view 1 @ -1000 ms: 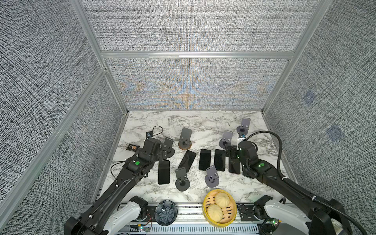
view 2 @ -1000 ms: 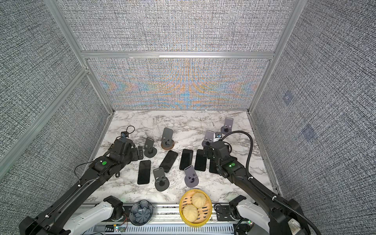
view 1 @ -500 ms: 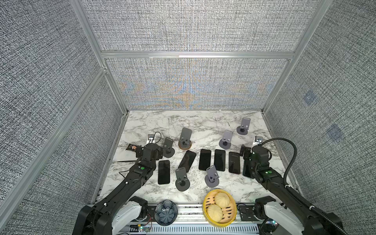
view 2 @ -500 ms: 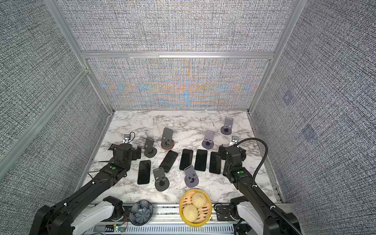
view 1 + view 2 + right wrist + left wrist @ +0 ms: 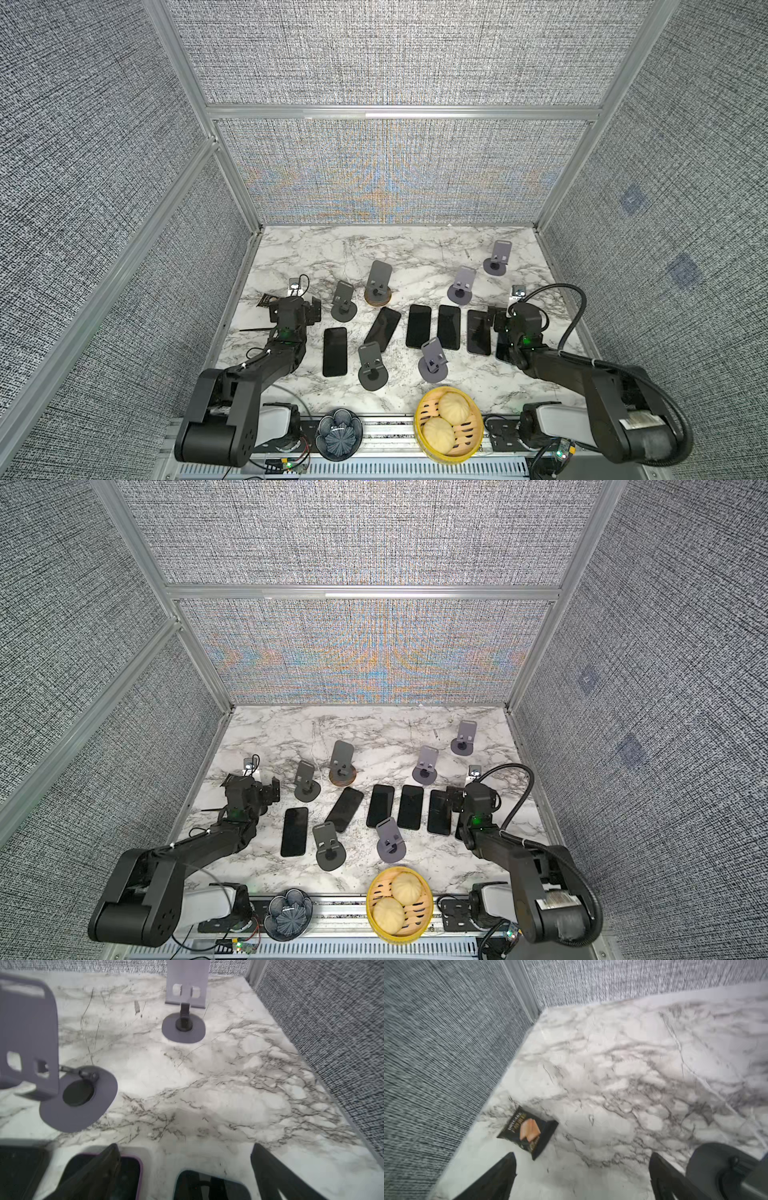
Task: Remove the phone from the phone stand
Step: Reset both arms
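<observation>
Left gripper (image 5: 582, 1155) was spread, holding nothing, over bare table (image 5: 612, 1064), with a packet (image 5: 529, 1131) nearby. Right gripper (image 5: 185, 1145) was spread, holding nothing, above 2 phones (image 5: 131, 1178). All phones lay flat on the table among 6 empty stands (image 5: 378, 276).

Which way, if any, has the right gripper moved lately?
Yes. The right gripper has moved to the right and down toward the table, away from the lilac round-based plastic phone stand.

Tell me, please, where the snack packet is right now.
In the left wrist view the snack packet lies flat on the marble table, close to the left wall, just ahead of the open left gripper.
</observation>
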Motion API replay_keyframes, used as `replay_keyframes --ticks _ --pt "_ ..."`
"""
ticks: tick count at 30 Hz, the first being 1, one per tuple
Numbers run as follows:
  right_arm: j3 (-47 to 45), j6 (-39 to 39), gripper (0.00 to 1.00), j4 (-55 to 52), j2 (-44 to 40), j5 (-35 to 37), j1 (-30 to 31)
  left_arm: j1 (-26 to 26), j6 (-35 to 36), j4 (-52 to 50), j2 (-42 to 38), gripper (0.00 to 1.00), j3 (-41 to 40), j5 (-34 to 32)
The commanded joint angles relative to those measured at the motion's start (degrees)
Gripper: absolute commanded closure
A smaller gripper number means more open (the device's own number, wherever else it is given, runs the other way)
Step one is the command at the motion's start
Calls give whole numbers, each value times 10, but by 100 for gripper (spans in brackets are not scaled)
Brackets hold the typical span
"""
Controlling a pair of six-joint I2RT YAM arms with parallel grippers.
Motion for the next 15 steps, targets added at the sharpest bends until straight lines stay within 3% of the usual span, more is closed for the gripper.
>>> replay_keyframes --ticks 1,4,7,10,15 --pt "12 -20 1 146 50 -48 -17 11 -2 103 25 1 18 29" --pt "17 -13 1 211 121 -71 -28 30 -9 177 61 1 1 39" --pt "39 -14 1 125 94 -84 -30 48 -26 199 77 1 -7 55" --pt "37 -15 1 169 119 -84 -30 55 -29 216 97 1 -9 67" --pt "50 -17 1 138 117 -79 -29 59 -27 233 123 1 -5 79"
